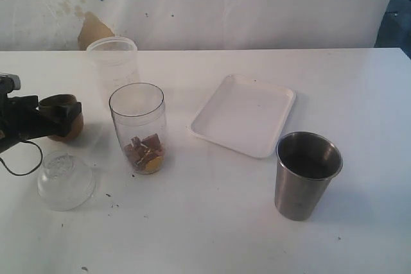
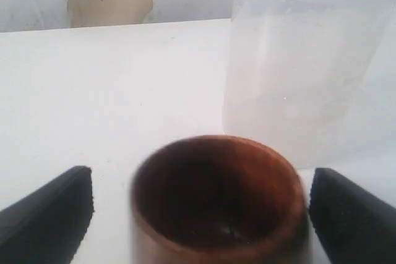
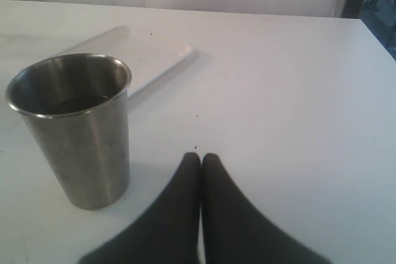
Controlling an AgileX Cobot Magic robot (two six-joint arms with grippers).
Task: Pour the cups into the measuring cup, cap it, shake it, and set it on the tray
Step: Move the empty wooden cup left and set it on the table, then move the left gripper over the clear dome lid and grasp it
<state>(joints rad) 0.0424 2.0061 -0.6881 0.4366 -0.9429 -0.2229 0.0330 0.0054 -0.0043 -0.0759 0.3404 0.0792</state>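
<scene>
I've got the left gripper (image 2: 201, 183) spread wide, and the brown wooden cup (image 2: 216, 199) is standing upright on the table between its fingers (image 2: 46, 217). One finger shows a clear gap to the cup's wall. The other sits just beside the wall, and I can't tell whether it touches, so I'd say nothing is pinched. Straight ahead of that gripper, just past the wooden cup, the frosted plastic cup (image 2: 297, 72) stands upright.

On the exterior camera the measuring cup (image 1: 137, 126) is near the left gripper, off to the side of its tips towards the middle of the table. It's upright and uncapped, with brown and yellowish pieces at the bottom. The clear domed cap (image 1: 64, 181) lies on the table close by that gripper, on its camera side.

Over to the right gripper (image 3: 201, 160): its fingers are pressed together with nothing between them, well above the white table (image 3: 297, 91). The steel tumbler (image 3: 74, 134) stands upright near those tips, off to one side and apart from them. The white tray (image 3: 133, 60) lies flat beyond the tumbler
</scene>
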